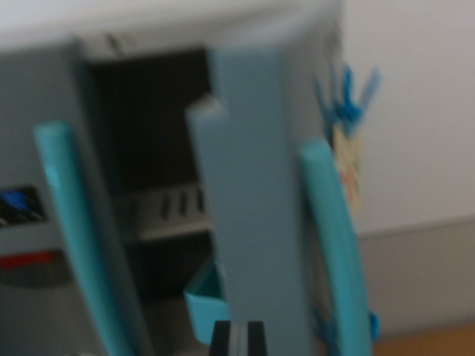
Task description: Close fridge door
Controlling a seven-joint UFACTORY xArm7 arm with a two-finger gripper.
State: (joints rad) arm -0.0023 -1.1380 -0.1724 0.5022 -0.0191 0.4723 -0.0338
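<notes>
A grey toy fridge [44, 96] fills the blurred wrist view. Its right door [256, 215] stands ajar, with its thick edge turned toward the camera and a curved teal handle [338, 252] on its outer face. Behind the door the dark interior [156, 126] shows a grey shelf [167, 215], and a teal door bin [202, 302] sits low on the door's inner side. My gripper [237, 340] peeks in at the bottom edge, its two black fingertips [220, 340] close together just below the door's edge, holding nothing.
The left door is closed and carries a teal handle [74, 237] and a panel with blue and red marks [22, 230]. Blue magnets [347, 104] and a pale sticker [349, 170] are on the open door's outside. A white wall [415, 111] and a wooden surface [434, 343] lie to the right.
</notes>
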